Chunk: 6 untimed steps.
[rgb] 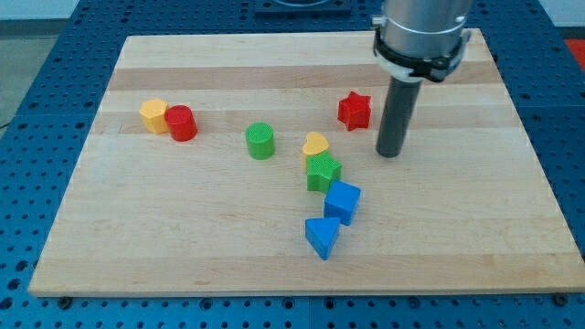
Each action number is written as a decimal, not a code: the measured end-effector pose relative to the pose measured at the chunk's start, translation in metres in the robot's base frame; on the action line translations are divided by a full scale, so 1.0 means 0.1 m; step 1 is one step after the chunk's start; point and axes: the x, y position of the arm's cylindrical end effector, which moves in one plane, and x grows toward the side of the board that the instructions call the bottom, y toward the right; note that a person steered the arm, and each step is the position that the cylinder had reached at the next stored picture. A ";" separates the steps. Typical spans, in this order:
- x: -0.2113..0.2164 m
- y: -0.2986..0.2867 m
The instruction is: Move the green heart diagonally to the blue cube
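A green block (323, 172), shaped like a star, sits just right of the board's middle. The blue cube (343, 201) lies touching it diagonally below and to the right. A yellow heart (315, 144) touches the green block's top. My tip (390, 153) rests on the board to the right of the yellow heart and green block, a clear gap away, below and right of the red star (354, 111).
A blue triangle (321, 237) lies just below the blue cube. A green cylinder (260, 141) stands left of the yellow heart. A yellow hexagon block (154, 115) and a red cylinder (181, 122) touch at the left. The wooden board (457, 238) ends at a blue pegboard.
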 end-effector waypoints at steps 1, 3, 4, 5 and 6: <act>-0.21 -0.32; -0.26 -1.34; -0.10 -1.52; -0.05 -1.15; -0.08 -0.39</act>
